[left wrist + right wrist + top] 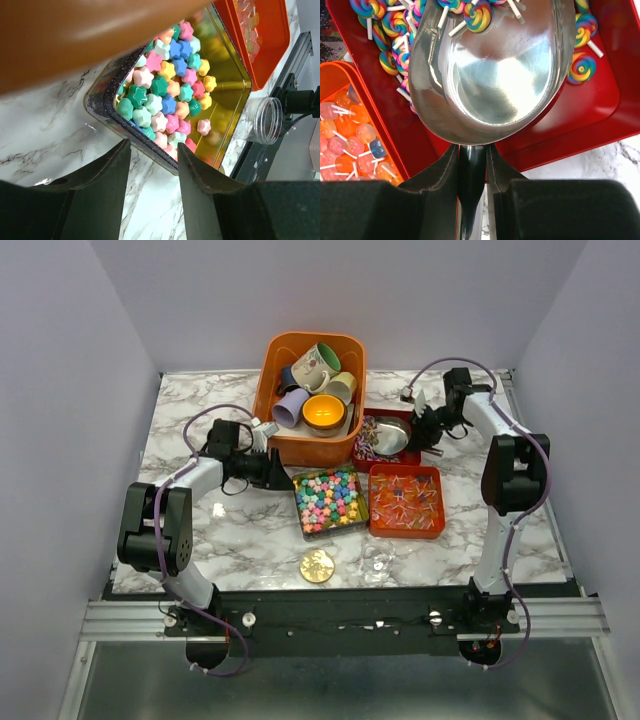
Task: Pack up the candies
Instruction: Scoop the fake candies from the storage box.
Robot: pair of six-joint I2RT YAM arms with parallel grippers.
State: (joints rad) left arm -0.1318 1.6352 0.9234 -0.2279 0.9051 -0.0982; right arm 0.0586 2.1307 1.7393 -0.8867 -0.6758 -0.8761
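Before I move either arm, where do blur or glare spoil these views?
Left wrist: the orange bin, close to the lens, smears out of focus across the top; the star candies are sharp, mirrored in the gold tin. Right wrist: the scoop carries a bright glare patch; the lollipops around it are crisp. Top external: even light, but fine detail is too small to make out.

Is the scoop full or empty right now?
Almost empty: the scoop shows a bare metal bowl, only a few lollipops at its lip.
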